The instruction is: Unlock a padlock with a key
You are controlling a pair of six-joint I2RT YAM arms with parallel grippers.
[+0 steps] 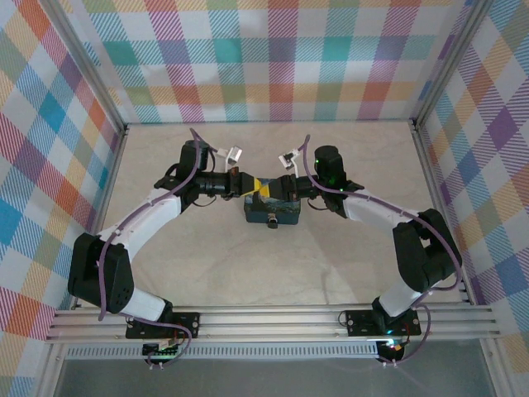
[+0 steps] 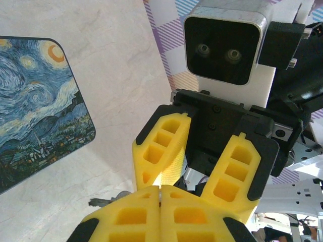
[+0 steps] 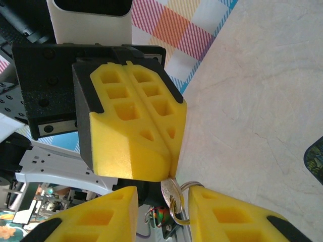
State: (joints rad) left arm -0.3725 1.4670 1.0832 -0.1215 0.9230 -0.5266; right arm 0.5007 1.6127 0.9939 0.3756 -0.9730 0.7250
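My left gripper (image 2: pixel 160 201) is pinched shut on the key (image 3: pixel 171 193), over the blue tin (image 1: pixel 263 212). My right gripper (image 3: pixel 162 201) sits part open around the key ring, holding nothing. Looks like a key handover. The padlock (image 1: pixel 273 222) is probably that dark speck at the tin's near edge. Next I close the right gripper on the key ring and let go with the left, then go for the padlock.

Yellow left gripper (image 2: pixel 160 194), silver key (image 3: pixel 170 194), swirly blue-yellow tin (image 2: pixel 35 106), multicoloured plaid walls (image 1: pixel 273 58)
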